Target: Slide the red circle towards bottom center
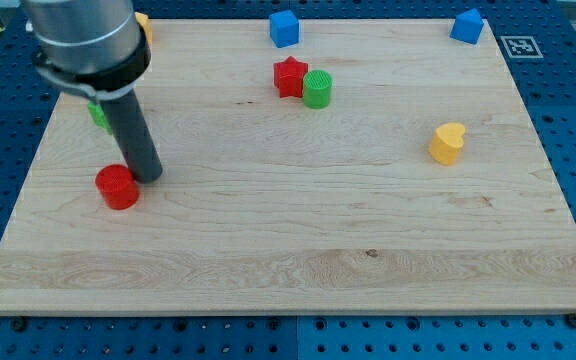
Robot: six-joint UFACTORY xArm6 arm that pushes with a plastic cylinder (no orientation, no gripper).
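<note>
The red circle (pixel 117 187) lies on the wooden board (pixel 298 240) at the view's left, a little below mid-height. My tip (pixel 148 178) rests on the board just to the right of the red circle, at its upper right edge, touching or nearly touching it. The dark rod rises from there up to the grey arm body at the view's top left.
A red star (pixel 290 76) and a green circle (pixel 317 89) sit together at the top centre. A blue cube (pixel 284 28) is above them, a blue block (pixel 467 26) at the top right, a yellow heart (pixel 448 143) at the right. A green block (pixel 98 114) and a yellow block (pixel 143 22) are partly hidden behind the arm.
</note>
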